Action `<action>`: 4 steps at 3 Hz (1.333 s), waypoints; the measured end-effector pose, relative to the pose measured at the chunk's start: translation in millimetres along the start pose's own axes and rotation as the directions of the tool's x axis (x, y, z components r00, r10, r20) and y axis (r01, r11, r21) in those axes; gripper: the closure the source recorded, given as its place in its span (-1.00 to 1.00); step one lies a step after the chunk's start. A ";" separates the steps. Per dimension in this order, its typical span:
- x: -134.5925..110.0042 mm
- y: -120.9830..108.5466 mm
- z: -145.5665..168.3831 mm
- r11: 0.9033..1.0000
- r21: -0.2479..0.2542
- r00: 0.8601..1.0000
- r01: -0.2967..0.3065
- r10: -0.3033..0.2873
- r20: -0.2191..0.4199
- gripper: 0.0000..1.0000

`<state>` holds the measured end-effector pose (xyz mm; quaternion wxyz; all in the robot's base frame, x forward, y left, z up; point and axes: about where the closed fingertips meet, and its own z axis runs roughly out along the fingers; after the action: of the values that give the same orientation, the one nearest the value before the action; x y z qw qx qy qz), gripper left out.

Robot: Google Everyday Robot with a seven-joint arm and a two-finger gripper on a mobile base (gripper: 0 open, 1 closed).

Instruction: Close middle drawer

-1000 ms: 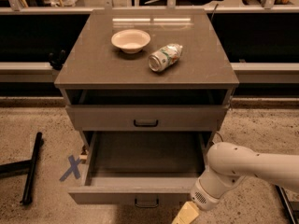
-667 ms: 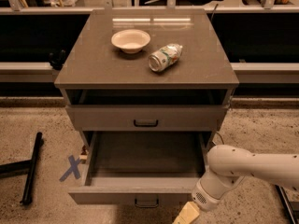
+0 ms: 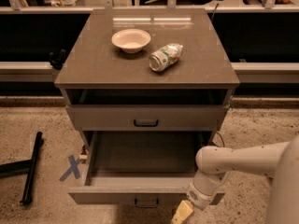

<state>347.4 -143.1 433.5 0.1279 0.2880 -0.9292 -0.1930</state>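
The middle drawer (image 3: 140, 195) is pulled far out of the grey-brown cabinet and looks bare inside. Its small dark bar handle (image 3: 146, 202) sits at the centre of the front panel. The uppermost drawer (image 3: 145, 118) above it is nearly pushed in. The lowest drawer is hidden under the open one. My white arm (image 3: 243, 160) comes in from the right. My gripper (image 3: 182, 213) hangs just in front of the middle drawer's front panel, to the right of the handle, at the bottom edge of the view.
A pale bowl (image 3: 131, 40) and a can lying on its side (image 3: 165, 57) rest on the cabinet top (image 3: 93, 64). A black stand leg (image 3: 32, 174) and a blue X mark (image 3: 71, 168) lie on the speckled floor at left. A dark counter runs behind.
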 end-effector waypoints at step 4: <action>-90.2 -49.8 -6.6 0.972 0.167 0.952 -0.164 0.112 0.283 1.00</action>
<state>446.2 -130.1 406.5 -0.0154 0.2036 -0.9699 -0.1326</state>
